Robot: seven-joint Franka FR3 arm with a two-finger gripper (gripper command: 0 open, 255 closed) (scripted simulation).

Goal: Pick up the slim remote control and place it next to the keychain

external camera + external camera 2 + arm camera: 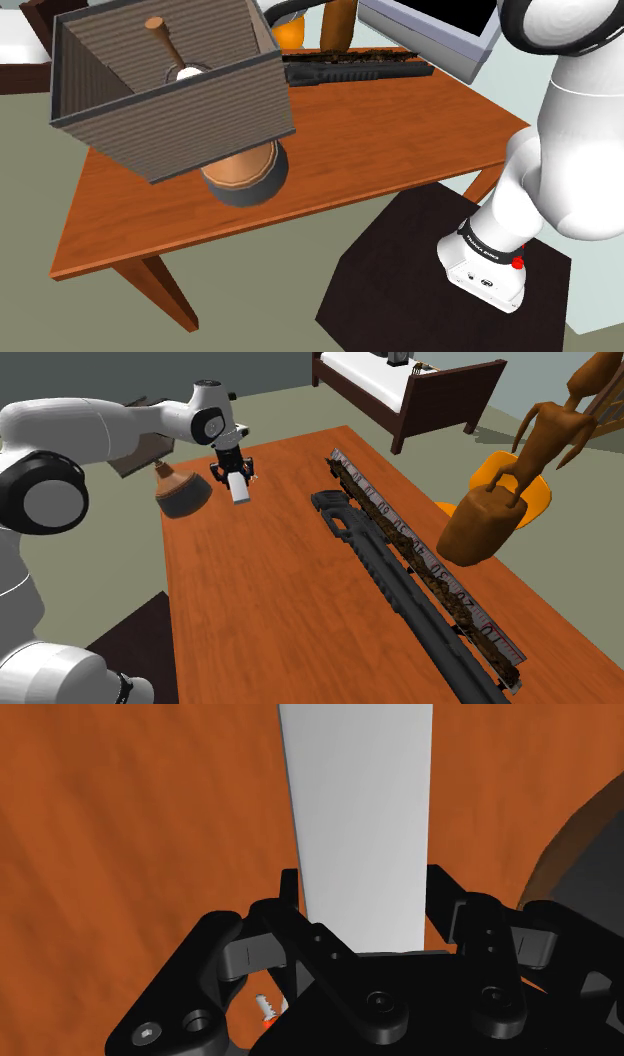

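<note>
A slim, plain white remote control (360, 804) is clasped between the two black fingers of my gripper (365, 894), which is shut on it. In the second exterior view the gripper (232, 470) points down over the far-left part of the orange-brown wooden table (280, 612), and the remote (240, 490) hangs below it. I cannot tell whether its lower end touches the wood. A tiny silver piece with an orange-red bit (265, 1006), apparently the keychain, lies on the table just under the hand.
A round copper-topped object with a dark grey base (180, 494) stands close beside the gripper. A brown ribbed box (170, 85) blocks much of the shoulder view. A long black object (400, 587) and a ruler-like strip (425, 557) lie along the table. An orange chair (520, 492) stands beyond.
</note>
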